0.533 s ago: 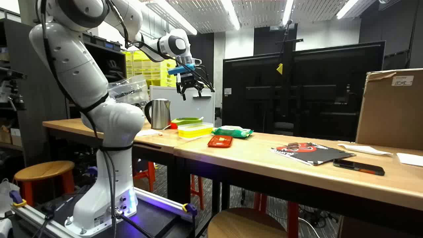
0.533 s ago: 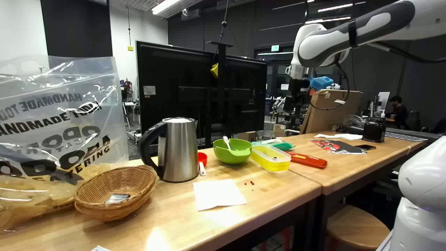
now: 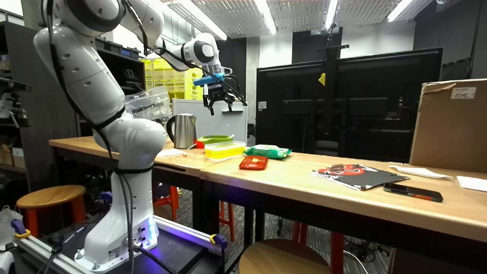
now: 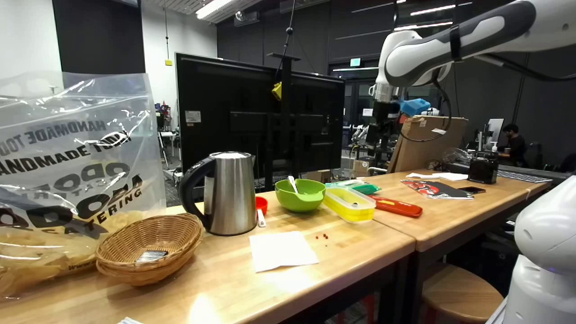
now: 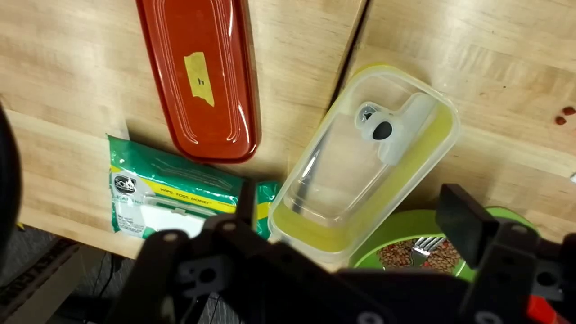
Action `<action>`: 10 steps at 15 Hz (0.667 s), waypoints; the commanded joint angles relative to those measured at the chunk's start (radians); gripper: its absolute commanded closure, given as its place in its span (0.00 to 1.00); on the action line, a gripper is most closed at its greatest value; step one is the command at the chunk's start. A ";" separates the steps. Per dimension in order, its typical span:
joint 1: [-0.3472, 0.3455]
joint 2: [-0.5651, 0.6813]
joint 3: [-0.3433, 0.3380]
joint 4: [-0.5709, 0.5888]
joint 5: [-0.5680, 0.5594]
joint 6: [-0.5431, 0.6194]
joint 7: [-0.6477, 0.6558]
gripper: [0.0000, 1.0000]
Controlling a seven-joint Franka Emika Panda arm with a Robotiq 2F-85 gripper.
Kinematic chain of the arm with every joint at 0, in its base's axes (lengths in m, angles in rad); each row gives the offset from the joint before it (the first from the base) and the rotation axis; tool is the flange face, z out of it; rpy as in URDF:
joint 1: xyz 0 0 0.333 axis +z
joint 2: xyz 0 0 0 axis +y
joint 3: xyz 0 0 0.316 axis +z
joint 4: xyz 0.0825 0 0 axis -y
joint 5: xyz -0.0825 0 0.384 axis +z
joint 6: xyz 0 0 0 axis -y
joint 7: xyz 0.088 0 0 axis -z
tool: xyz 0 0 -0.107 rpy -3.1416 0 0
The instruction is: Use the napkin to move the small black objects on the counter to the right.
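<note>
Nothing I can make out has moved in the last half second; the robot arm [image 3: 139,140] stands as it did. The gripper [image 3: 221,111] hangs high over the wooden counter [image 4: 369,252], its fingers [image 5: 465,225] spread apart and holding nothing; the wrist view shows a yellow container [image 5: 389,182] below. The napkin [image 4: 282,250], a white sheet, lies flat on the counter near a steel kettle [image 4: 231,193]. Just beside it sit a few tiny bits [image 4: 322,236], mostly dark red rather than black.

From where I stand, the pick-up worries me first: the sheet looks thin, so the fingers could skid over it or press into the wood. A low approach might knock the container or kettle. Wiping too hard could send bits off the front edge or into the seam [image 5: 350,51] between worktops; a limp napkin could ride over them.
</note>
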 commanded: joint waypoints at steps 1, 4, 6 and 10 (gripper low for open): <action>0.008 0.000 -0.001 -0.001 -0.007 0.002 -0.006 0.00; 0.022 0.001 -0.002 -0.009 -0.003 0.022 -0.023 0.00; 0.031 0.005 0.002 -0.012 0.004 0.047 -0.017 0.00; 0.065 0.033 0.019 -0.013 0.045 0.116 0.009 0.00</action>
